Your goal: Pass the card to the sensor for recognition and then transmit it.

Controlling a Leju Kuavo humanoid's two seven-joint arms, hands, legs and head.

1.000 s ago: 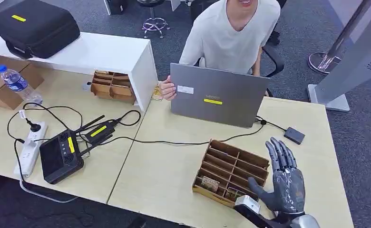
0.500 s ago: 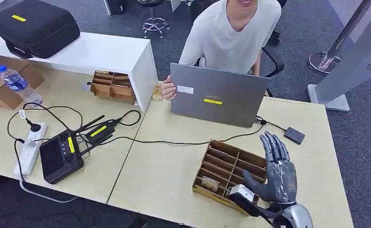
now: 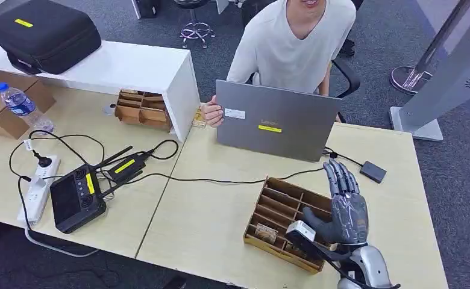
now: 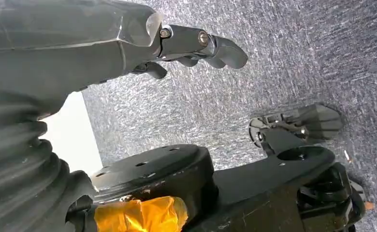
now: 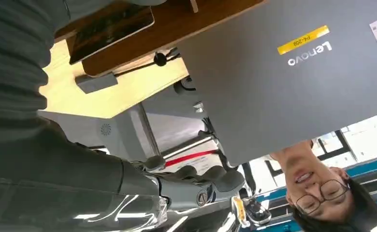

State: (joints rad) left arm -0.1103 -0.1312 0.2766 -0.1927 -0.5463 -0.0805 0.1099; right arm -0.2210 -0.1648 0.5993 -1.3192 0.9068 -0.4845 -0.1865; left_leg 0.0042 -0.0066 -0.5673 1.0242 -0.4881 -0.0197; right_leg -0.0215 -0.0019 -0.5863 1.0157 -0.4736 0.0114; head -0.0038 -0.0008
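Observation:
A wooden slotted tray [image 3: 281, 205] sits on the near table, with cards [image 3: 266, 232] standing in its front slots. My right hand [image 3: 344, 205] hovers over the tray's right side, fingers straight and apart, thumb out, holding nothing. The sensor, a small dark box [image 3: 372, 171] on a cable, lies on the table just to the right of the fingertips. In the right wrist view the sensor [image 5: 95, 82] and the tray [image 5: 128, 34] are visible. My left hand [image 4: 191, 41] hangs over grey carpet and holds nothing.
A person sits behind a grey laptop [image 3: 275, 120], one hand at its left edge. A second wooden tray [image 3: 142, 108] stands by the white shelf [image 3: 130, 66]. A black controller [image 3: 76, 198], power strip [image 3: 37, 189] and cables cover the left table.
My right hand has moved forward and to the left, from the table beside the tray to above the tray's right side. Nothing was picked up.

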